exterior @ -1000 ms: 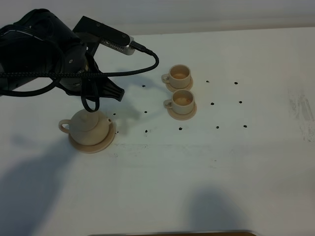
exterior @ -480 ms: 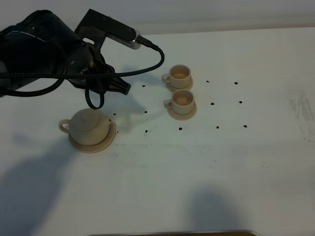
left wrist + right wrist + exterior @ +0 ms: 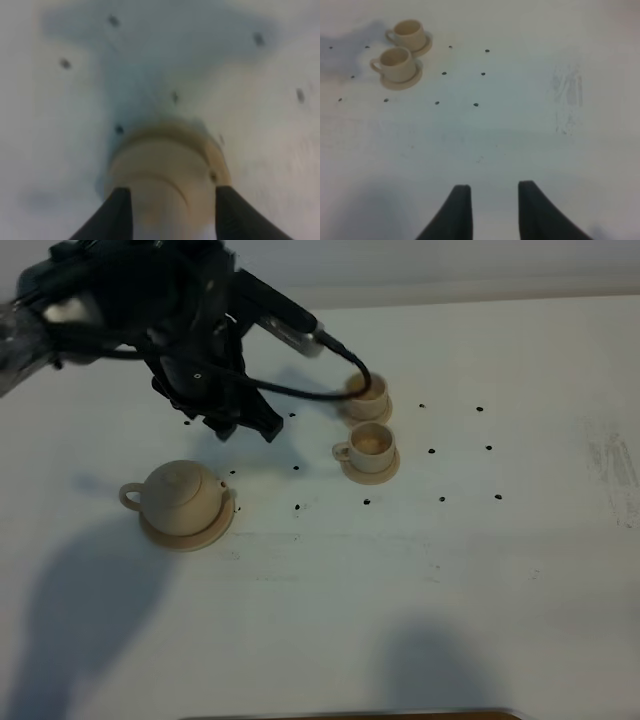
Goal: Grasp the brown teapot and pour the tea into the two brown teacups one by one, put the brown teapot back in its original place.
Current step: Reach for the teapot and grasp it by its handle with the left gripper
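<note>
Brown teapot (image 3: 180, 495) sits upright on its saucer disc (image 3: 192, 538), left part of the white surface (image 3: 450, 590). Loop handle points to the left of the exterior view, spout to the right. Lid on.

Left tool (image 3: 245, 425) hangs above the surface, up and to the right of the teapot in the exterior view, apart from it. Left wrist view: fingers (image 3: 119, 212) spread wide, nothing gripped; teapot (image 3: 165, 175) shows between them, lower down. That view is blurred, so the gap above the pot probably cannot be judged.

Two teacups stand centre-right, each on a small saucer, close together: far teacup (image 3: 368, 390), near teacup (image 3: 371, 442). A black cable (image 3: 300, 390) from the left arm crosses in front of the far one.

Right tool (image 3: 493, 187): fingers parted, empty, over bare surface, well apart from both cups (image 3: 395, 62).

Small dark marks (image 3: 441, 499) dot the surface.
</note>
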Controlling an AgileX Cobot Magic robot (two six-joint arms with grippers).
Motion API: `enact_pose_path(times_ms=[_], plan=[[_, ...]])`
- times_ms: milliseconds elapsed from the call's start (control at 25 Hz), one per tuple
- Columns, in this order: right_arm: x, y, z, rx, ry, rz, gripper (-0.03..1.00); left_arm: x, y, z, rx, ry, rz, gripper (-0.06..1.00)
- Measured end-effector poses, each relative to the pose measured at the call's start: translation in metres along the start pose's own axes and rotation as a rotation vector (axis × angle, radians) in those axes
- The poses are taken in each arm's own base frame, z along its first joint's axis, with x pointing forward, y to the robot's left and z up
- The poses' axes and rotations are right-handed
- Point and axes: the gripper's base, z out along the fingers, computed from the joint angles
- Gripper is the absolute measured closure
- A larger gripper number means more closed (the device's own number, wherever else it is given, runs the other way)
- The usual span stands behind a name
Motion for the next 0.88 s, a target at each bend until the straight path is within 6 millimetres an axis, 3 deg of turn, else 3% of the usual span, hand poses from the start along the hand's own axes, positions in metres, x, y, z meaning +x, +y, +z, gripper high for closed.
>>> enact_pose_path(times_ms=[160,400,600,880], plan=[[0.0,0.0,0.0,0.0,0.0,0.0,0.75,-0.012,-0.006,-0.005,0.096,-0.009,0.135,0.49],[0.0,0.0,0.0,0.0,0.0,0.0,0.75,-0.009,-0.019,-0.006,0.228,-0.035,0.267,0.49],[0.0,0.0,0.0,-0.001,0.0,0.001,0.75,0.021,-0.016,-0.008,0.186,0.032,0.342,0.52],[0.0,0.0,0.0,-0.002,0.0,0.001,0.75,0.078,0.008,-0.013,0.064,0.154,0.548,0.62]])
